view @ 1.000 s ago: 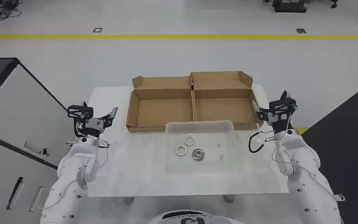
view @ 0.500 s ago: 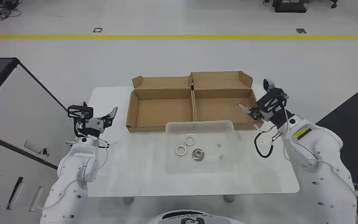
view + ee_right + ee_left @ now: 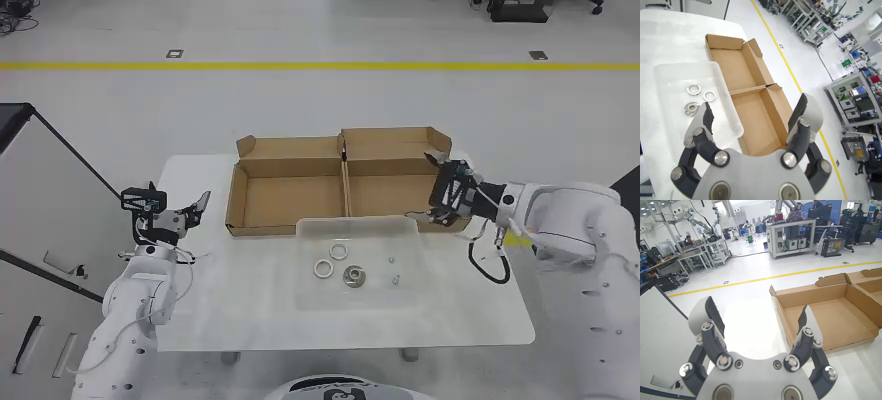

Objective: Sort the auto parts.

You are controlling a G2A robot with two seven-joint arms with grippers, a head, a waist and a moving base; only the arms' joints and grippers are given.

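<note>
Lying flat, holes up, in tray (image 3: 356, 220): rings (image 3: 339, 250); R hand (image 3: 755, 101), L hand (image 3: 757, 303) both agape, empty.

From here the light is bright and even, coming from overhead. The white table (image 3: 250, 310) glares almost to blank around the clear tray (image 3: 355, 225), washing out its walls. Shadows inside the cardboard box (image 3: 290, 200) are soft and short. Beyond the box, the yellow floor line (image 3: 791, 73) bows with lens distortion.
</note>
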